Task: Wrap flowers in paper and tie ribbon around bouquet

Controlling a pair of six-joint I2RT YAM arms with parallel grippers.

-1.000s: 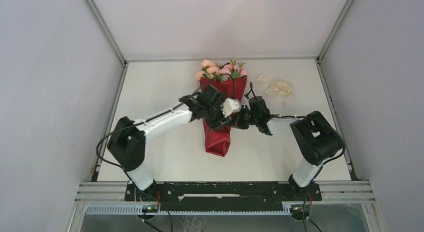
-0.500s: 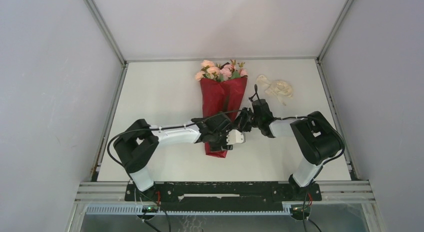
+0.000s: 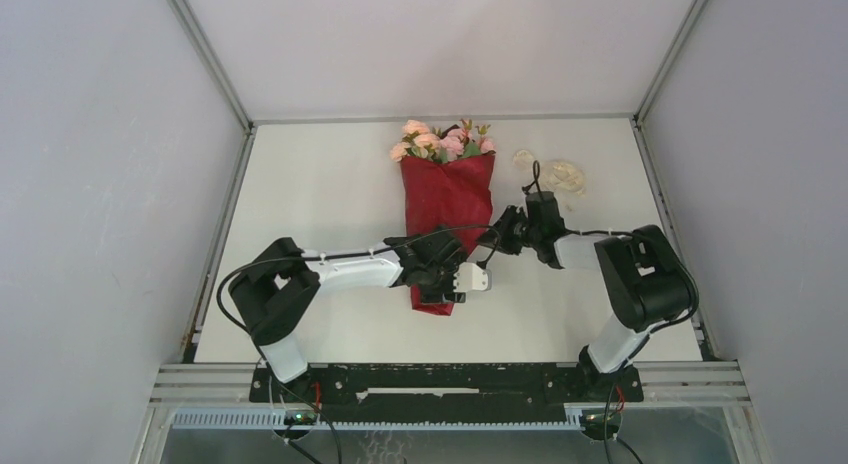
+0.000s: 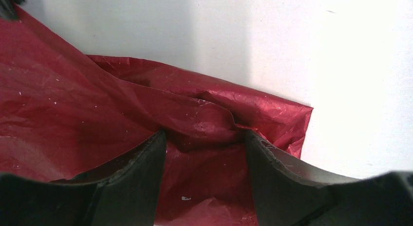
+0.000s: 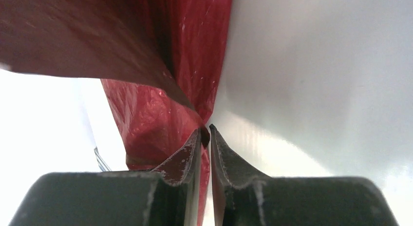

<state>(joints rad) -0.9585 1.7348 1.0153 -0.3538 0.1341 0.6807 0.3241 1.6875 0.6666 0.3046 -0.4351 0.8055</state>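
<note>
The deep red crinkly paper cone (image 3: 447, 194) holds pale-pink roses (image 3: 440, 142) at its far end; left claw (image 4: 204, 137) gapes astride it; right claw (image 5: 204, 131) unclear.

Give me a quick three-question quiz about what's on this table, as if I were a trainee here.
1. True or false: the ribbon is tied around the bouquet.
2. Which end of the bouquet lies farthest from the arms' bases? A: the roses. B: the narrow tip.
3. Are the left fingers open or shut, and what is between them?

Key:
1. False. It lies loose on the table, to the right of the bouquet.
2. A.
3. Open, with a fold of the red paper between them.
</note>
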